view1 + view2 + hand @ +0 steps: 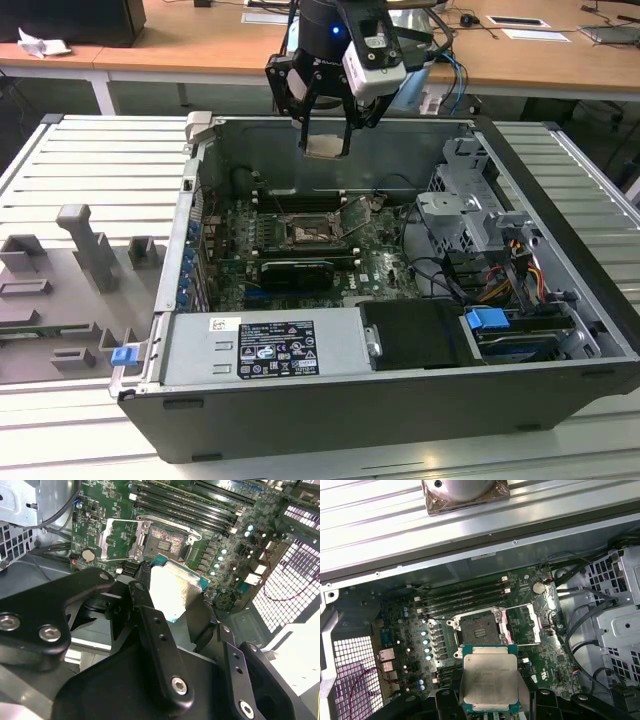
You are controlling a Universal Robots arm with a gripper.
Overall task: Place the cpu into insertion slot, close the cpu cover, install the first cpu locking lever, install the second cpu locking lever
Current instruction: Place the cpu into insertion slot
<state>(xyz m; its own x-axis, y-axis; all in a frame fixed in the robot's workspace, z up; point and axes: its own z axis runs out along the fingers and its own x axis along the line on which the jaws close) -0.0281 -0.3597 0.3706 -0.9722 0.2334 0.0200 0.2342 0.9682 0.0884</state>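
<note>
We see the gripper (327,132) up high over the open computer case (330,405). Its two fingers are closed in on the cpu (326,147) and pinch it by two opposite edges. The cpu hangs in the air, well above the green motherboard (385,270), and touches nothing but the fingers. In the first wrist view the cpu (490,675) looks flat, with its silvery face toward the camera. The insertion slot (479,628) is a dark square with a metal rim, and nothing lies in it. The cpu cover (524,625) is flipped open on its hinge just beside the slot, so the way in is free. We think the step in hand is bringing the chip to the slot. To do it well, we would hold the chip level and turn it until its sides match the sides of the slot. We would go straight down and slowly, away from the open cover and the long black memory slots (465,597). We would not push hard, because the tiny parts inside the slot are likely easy to bend.
</note>
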